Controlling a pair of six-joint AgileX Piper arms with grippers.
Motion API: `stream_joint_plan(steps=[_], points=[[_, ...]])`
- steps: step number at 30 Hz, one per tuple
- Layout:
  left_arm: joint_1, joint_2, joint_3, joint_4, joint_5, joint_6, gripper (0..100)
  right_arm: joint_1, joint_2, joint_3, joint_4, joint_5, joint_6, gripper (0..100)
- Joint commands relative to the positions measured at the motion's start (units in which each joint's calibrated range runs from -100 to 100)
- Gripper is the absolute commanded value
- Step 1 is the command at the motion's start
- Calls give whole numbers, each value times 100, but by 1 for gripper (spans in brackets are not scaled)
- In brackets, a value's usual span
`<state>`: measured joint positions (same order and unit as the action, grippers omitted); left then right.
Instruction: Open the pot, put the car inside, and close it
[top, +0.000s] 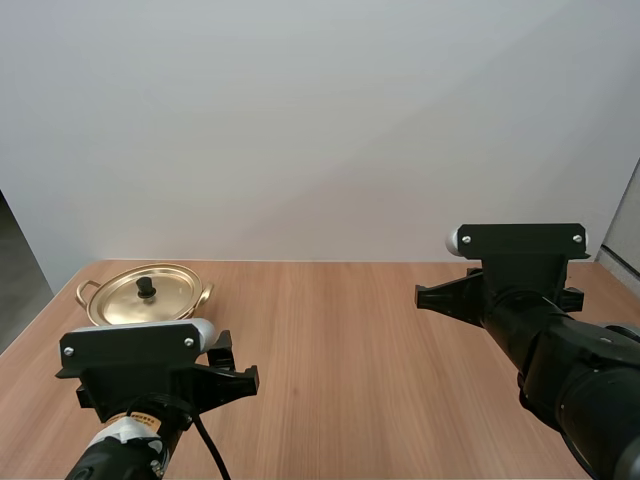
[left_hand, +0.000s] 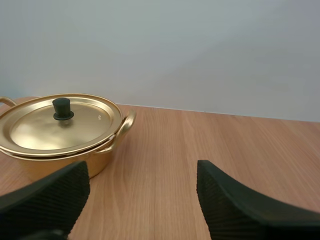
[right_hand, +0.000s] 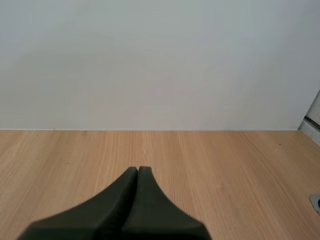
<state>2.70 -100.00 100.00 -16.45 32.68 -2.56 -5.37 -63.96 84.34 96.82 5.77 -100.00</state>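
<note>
On far left of light wooden table (top: 350, 330): round golden metal pot (top: 147, 297) is set, lidded.
Left gripper (left_hand: 142, 175): fingers are spread, near pot, not touching.
Right gripper (right_hand: 138, 172): fingers are pressed together over table.

Left arm (top: 105, 462) and right arm (top: 575, 375), both matte black; silver screws (top: 68, 351) dot flat brackets (top: 130, 352); left gripper (left_hand: 142, 167) ribbed inside.

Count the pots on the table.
1: the gold pot, lid on, at the table's far left, just ahead of the left gripper. None seems hidden.
</note>
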Motion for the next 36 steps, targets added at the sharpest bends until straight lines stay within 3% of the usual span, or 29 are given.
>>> stream_joint_plan(steps=[1,3,4,7,8,13,18,20,29,36], points=[[-2,0,0,38,-4,-7,100,0,2,-1,-1,2,0,0],[-2,0,0,38,-4,-38,98,0,2,-1,-1,2,0,0],[-2,0,0,38,-4,-38,82,0,2,-1,-1,2,0,0],[-2,0,0,38,-4,-38,16,0,2,-1,-1,2,0,0],[-2,0,0,38,-4,-28,0,0,2,-1,-1,2,0,0],[-22,0,0,38,-512,9,0,0,2,-1,-1,2,0,0],[-262,0,0,49,-724,9,0,0,2,-1,17,2,0,0],[-298,0,0,49,-724,9,0,0,2,-1,68,2,0,0],[-298,0,0,49,-748,9,0,0,2,125,96,-107,0,0],[-298,0,0,49,-748,9,0,0,2,456,-414,10,0,0]])
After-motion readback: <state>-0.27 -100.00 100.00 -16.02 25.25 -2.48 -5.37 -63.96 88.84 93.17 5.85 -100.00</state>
